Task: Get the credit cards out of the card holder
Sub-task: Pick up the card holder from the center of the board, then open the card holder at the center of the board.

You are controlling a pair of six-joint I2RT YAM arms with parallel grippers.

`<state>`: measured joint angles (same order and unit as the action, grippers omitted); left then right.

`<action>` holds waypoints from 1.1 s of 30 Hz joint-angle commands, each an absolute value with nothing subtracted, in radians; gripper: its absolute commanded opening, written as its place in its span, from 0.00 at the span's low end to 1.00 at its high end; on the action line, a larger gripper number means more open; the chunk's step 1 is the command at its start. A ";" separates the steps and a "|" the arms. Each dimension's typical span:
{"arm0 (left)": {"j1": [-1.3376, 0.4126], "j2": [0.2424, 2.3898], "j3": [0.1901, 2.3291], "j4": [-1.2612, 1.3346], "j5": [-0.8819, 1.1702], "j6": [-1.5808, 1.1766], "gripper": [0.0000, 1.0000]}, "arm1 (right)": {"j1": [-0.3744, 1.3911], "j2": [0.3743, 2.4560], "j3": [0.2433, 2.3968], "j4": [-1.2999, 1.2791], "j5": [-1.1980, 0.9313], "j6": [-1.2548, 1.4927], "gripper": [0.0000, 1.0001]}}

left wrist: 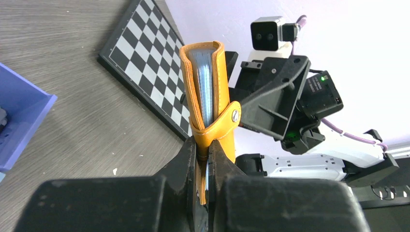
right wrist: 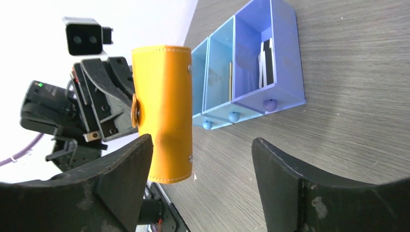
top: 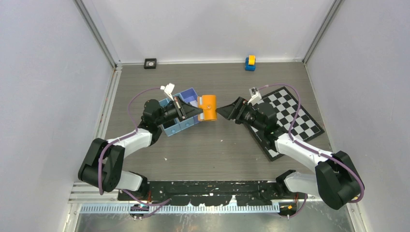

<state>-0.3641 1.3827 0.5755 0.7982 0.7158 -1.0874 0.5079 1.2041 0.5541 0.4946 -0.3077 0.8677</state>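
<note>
The orange card holder (top: 209, 107) hangs in the air between the two arms, folded, with its strap snapped over the open side. My left gripper (top: 200, 112) is shut on its lower edge, and in the left wrist view the fingers pinch the leather at the left gripper (left wrist: 208, 152). Pale grey-blue edges of the credit cards (left wrist: 205, 92) show inside the card holder (left wrist: 212, 111). My right gripper (top: 220, 110) faces the holder from the right, open and just clear of it. In the right wrist view the card holder (right wrist: 164, 111) stands beyond the left finger of the wide-open right gripper (right wrist: 200, 145).
A blue three-compartment tray (top: 181, 123) sits under the left wrist; one compartment holds flat dark and white items (right wrist: 266, 63). A checkerboard mat (top: 290, 116) lies under the right arm. A yellow and blue block (top: 250, 63) and a small black square (top: 150, 63) sit at the back edge.
</note>
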 commanded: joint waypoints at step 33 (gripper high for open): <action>-0.385 1.450 0.581 1.090 0.820 -1.205 0.21 | 0.483 1.383 0.591 0.976 -0.635 1.110 0.19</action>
<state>-0.3641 1.4944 0.5583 1.1152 0.8032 -1.2610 0.4622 1.3869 0.5480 0.9054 -0.5823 1.0966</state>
